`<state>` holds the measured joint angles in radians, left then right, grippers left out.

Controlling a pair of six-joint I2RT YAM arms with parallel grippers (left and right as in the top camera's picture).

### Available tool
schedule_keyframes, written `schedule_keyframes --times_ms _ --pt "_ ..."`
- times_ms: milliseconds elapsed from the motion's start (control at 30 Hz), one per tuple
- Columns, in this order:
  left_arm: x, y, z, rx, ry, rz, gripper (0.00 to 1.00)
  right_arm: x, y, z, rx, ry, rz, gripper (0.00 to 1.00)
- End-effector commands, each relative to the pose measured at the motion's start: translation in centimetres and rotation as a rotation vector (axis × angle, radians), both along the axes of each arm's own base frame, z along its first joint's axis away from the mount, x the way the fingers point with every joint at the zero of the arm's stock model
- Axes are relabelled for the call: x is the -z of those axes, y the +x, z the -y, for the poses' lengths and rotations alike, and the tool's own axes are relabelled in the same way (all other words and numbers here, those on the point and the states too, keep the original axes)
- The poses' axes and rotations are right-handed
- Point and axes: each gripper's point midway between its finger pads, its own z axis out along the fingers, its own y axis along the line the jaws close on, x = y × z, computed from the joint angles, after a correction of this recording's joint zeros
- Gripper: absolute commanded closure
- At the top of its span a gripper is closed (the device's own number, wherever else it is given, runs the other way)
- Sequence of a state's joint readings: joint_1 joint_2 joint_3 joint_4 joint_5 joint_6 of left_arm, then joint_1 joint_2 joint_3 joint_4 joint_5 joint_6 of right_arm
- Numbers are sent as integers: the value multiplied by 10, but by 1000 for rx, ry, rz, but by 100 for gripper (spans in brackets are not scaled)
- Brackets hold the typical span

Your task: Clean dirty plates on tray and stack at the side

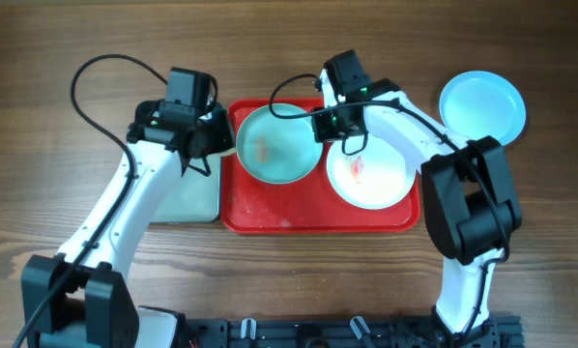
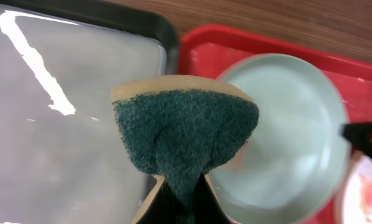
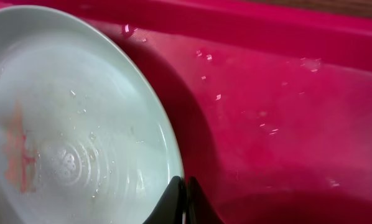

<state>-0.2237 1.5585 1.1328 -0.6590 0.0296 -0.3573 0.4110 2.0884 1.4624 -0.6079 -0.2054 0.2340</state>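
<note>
Plate [image 1: 279,145] tipped up on tray [image 1: 270,220], rim pinched in right tool [image 1: 320,124], sponge [image 2: 186,130] squeezed in left tool [image 1: 212,145], ready for scrubbing; next, rub sponge over orange smear [image 1: 262,148].

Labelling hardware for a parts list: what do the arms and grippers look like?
Left arm and right arm: white links, black joint housings, a looping black cable each. Left gripper and right gripper: slim black fingers.

Robotics lab bench: wood-grain table [image 1: 38,48], black mounting frame [image 1: 299,334] at its edge.
</note>
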Motion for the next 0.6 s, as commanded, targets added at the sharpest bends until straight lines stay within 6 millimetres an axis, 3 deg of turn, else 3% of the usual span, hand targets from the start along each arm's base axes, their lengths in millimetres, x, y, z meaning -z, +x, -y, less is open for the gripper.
schedule_keyframes --times_ms 0,267,433,567 --pt "2 -5 21 -11 -64 -19 96 -10 -7 -7 36 4 -6 96" --pt "37 1 43 -2 -93 -83 96 -9 -7 -4 41 -10 -8 96" --pt "47 3 60 32 -101 -84 96 -9 -7 -4 41 -10 -9 96" --pt "59 0 62 -7 -106 -123 96 -9 -7 -4 37 -11 -7 96"
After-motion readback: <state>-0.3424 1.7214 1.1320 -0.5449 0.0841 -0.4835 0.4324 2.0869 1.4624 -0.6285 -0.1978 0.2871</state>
